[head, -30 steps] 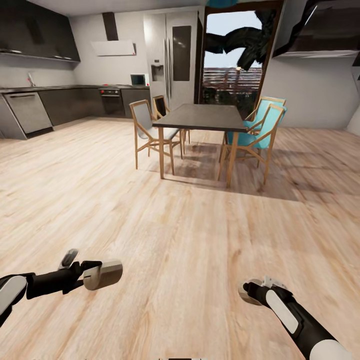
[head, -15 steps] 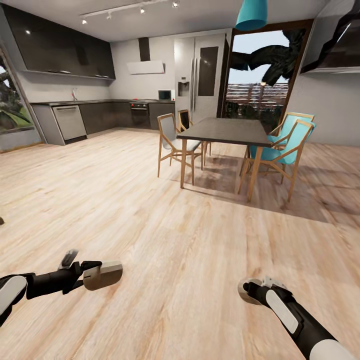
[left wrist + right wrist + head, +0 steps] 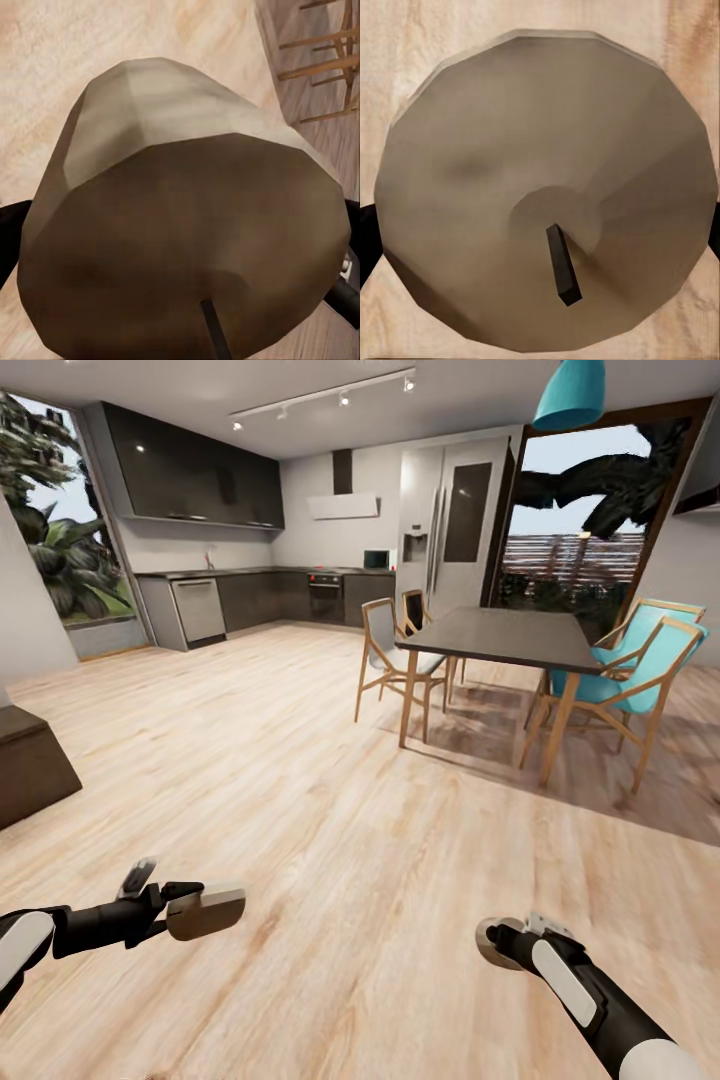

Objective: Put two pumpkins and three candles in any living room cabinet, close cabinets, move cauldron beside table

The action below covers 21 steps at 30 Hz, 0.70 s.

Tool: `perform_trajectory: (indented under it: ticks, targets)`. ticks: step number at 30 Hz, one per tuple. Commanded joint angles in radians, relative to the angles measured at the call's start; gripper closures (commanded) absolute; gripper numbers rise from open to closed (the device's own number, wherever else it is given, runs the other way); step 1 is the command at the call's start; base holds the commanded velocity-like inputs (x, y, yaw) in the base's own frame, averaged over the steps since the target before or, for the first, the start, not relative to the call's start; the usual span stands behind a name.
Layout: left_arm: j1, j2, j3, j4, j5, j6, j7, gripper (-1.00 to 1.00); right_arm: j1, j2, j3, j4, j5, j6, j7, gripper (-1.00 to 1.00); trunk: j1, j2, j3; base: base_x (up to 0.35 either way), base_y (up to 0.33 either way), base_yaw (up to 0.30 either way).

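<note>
1. My left gripper (image 3: 205, 910) hangs low over the wooden floor (image 3: 330, 840) in the head view, pinching a beige-tan candle (image 3: 207, 911) that lies on its side, its pale flat end facing right.
2. In the left wrist view that candle (image 3: 187, 217) sits right in front of the lens, dark wick (image 3: 214, 330) toward the camera, with black finger parts showing at both sides of it.
3. My right gripper (image 3: 497, 943) is also low over the floor, and a second candle (image 3: 492, 945) peeks out as a tan round at the end of the arm.
4. In the right wrist view this candle (image 3: 547, 202) faces the lens end-on, its short black wick (image 3: 562, 266) near the centre, black fingers touching it on both sides, so the pincer is clamped on it.
5. At the left edge of the head view a low dark brown wooden block (image 3: 30, 765) stands on the floor; I cannot tell whether it is the cabinet.
6. Farther off, to the right, a dark dining table (image 3: 500, 640) stands with pale wooden chairs (image 3: 395, 660) on its left and teal chairs (image 3: 630, 670) on its right.
7. A teal pendant lamp (image 3: 570, 395) hangs above it.
8. Along the far wall run dark kitchen units (image 3: 250, 595), an oven (image 3: 327, 595), a range hood (image 3: 342, 505) and a tall grey fridge (image 3: 450, 525).
</note>
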Motion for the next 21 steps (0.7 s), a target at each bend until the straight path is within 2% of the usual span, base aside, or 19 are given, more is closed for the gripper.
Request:
perform_trajectory:
  ticks: [1,21]
  targets:
    - [-0.001,0.001,-0.002,0.000,-0.002,0.001,-0.009,1.00,0.000,-0.002,0.005,-0.003,-0.010,0.001,-0.010,1.00,-0.004,0.007,0.003,0.000,0.000,0.280]
    - [-0.001,0.001,-0.002,0.000,-0.003,0.001,-0.007,1.00,0.000,-0.002,0.005,-0.002,-0.009,0.001,-0.010,1.00,-0.081,0.147,0.079,0.000,0.000,0.279]
